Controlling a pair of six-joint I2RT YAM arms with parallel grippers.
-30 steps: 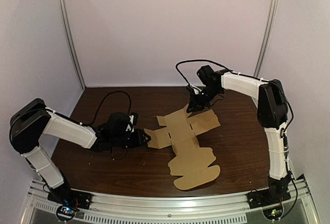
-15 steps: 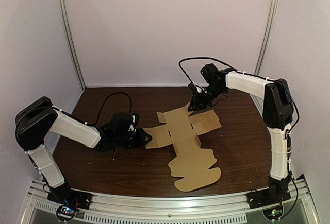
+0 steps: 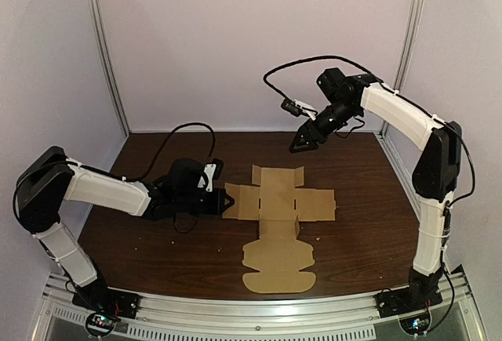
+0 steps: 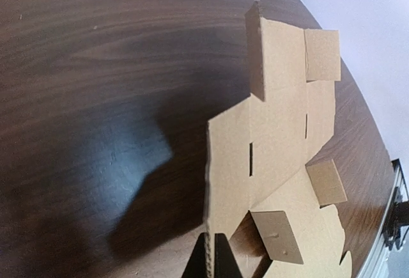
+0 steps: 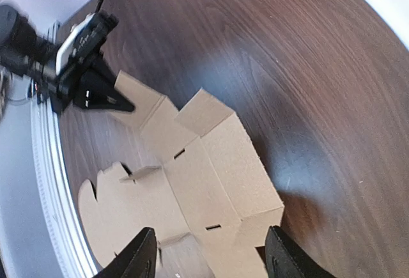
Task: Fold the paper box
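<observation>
An unfolded brown cardboard box blank (image 3: 281, 215) lies mostly flat on the dark wooden table, with a few small flaps standing up. My left gripper (image 3: 226, 200) is shut on the blank's left panel edge; the left wrist view shows the cardboard (image 4: 275, 131) pinched edge-on between the left gripper's (image 4: 214, 252) black fingertips. My right gripper (image 3: 300, 145) hangs in the air behind the blank, open and holding nothing. In the right wrist view the blank (image 5: 192, 176) lies well below the right gripper (image 5: 211, 259), whose fingers are spread wide.
The wooden table (image 3: 361, 239) ends at a metal rail (image 3: 259, 327) along the front. Pale walls and two upright metal posts (image 3: 106, 59) enclose the back. The right arm's cable (image 3: 290, 70) loops above the table.
The right gripper has let go of the blank's far flap and risen up and back. The blank has swung round to lie square and flatter, with the left gripper still holding its left edge.
</observation>
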